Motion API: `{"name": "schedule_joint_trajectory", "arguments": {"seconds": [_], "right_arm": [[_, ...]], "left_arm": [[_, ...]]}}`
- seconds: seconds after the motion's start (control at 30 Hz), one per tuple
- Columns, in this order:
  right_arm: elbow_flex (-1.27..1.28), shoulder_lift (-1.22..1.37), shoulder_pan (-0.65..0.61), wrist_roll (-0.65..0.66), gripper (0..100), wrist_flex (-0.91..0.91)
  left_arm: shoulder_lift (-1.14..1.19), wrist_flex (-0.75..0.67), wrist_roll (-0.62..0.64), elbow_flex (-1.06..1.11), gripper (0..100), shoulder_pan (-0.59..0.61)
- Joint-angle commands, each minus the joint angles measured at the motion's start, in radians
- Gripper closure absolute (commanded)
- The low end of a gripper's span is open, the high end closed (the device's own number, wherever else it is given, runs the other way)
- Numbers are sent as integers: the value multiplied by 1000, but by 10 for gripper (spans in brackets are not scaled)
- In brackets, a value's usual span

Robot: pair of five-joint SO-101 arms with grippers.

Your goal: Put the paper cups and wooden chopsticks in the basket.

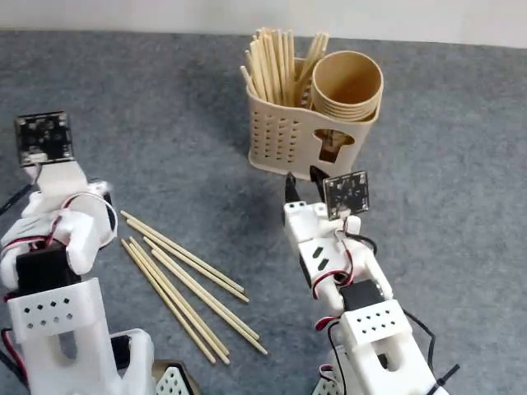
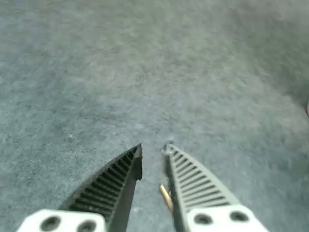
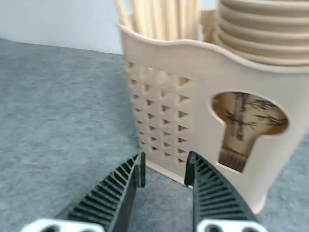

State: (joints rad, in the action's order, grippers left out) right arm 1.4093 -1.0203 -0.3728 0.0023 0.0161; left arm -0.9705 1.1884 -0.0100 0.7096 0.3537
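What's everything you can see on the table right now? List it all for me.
basket: one, beige, upright at the far middle of the table
cups: one nested stack, tan, standing in the basket
standing chopsticks: one bundle, pale wood, upright in the basket beside the cups
loose chopsticks: about six, pale wood, flat on the table between the two arms
table: one, grey fabric cover
left gripper: one, white with black fingers, open, raised over the table near a loose chopstick's end
right gripper: one, white with black fingers, open, close in front of the basket
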Motion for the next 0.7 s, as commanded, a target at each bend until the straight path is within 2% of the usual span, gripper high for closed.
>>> {"name": "schedule_joint_trajectory", "arguments": {"seconds": [0.0,0.3,0.5,0.67], "right_arm": [[-13,-31,47,-9,854,2],[-16,-25,96,-9,854,2],[-16,-25,96,-9,854,2],[-15,-25,96,-9,854,2]], "left_arm": [[99,80,-15,-107,859,-44],[538,100,-6,-136,856,-122],[748,-3,158,-136,857,-137],[888,-80,241,-137,857,-163]]}}
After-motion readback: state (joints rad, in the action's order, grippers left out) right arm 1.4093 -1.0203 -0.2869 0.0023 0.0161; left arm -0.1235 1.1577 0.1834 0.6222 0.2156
